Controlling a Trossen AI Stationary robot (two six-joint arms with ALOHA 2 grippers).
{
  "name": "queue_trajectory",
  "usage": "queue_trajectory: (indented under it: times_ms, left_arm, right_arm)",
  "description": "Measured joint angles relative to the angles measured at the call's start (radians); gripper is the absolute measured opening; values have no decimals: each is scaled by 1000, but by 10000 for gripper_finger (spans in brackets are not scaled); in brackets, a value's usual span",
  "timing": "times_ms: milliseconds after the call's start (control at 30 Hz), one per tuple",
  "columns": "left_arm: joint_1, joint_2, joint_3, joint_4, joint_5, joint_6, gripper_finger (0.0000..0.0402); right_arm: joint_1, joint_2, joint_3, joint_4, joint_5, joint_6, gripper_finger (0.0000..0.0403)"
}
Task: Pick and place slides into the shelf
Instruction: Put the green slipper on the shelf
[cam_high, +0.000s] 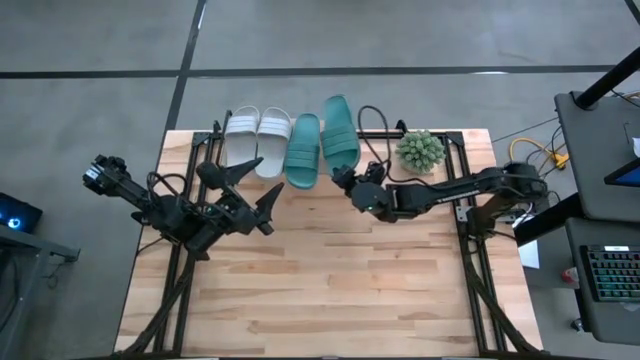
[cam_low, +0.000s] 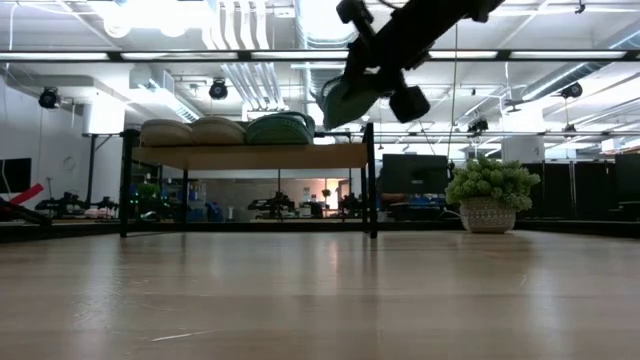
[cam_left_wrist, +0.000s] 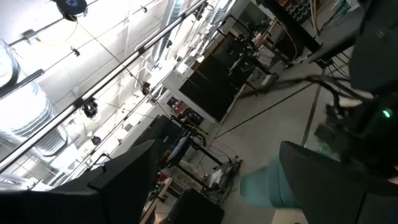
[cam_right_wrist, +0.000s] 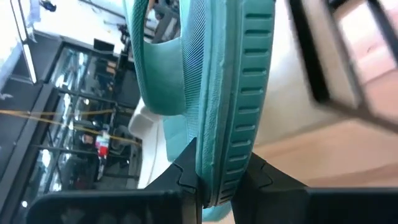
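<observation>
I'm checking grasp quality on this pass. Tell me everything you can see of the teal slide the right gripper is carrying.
The teal slide is one-piece, foam-looking, with a grooved sole edge and a wide arched strap. The right gripper is shut on the sole's rim at one end, a finger on each side. In the low view it hangs in the air above the shelf, touching nothing else. From above it sits at the right end of the row, beside the other teal slide, reaching farther back than its neighbours.

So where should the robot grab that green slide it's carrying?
Best by the thin edge of the sole at its end, coming from the table's near side, as the right gripper does: the green slide is slim there, fitting between both fingers, and the wide strap stays clear.
</observation>
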Motion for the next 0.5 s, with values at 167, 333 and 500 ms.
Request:
queue_trajectory:
  times_ms: [167, 333, 500]
  left_arm:
    - [0, 0, 7, -1, 0, 6, 323]
    - [0, 0, 9, -1, -7, 6, 323]
    - [0, 0, 9, -1, -13, 6, 323]
  right_arm:
    - [0, 84, 68, -2, -23, -1, 37]
    - [-5, 113, 118, -3, -17, -54, 37]
    - [-6, 106, 131, -10, 0, -111, 37]
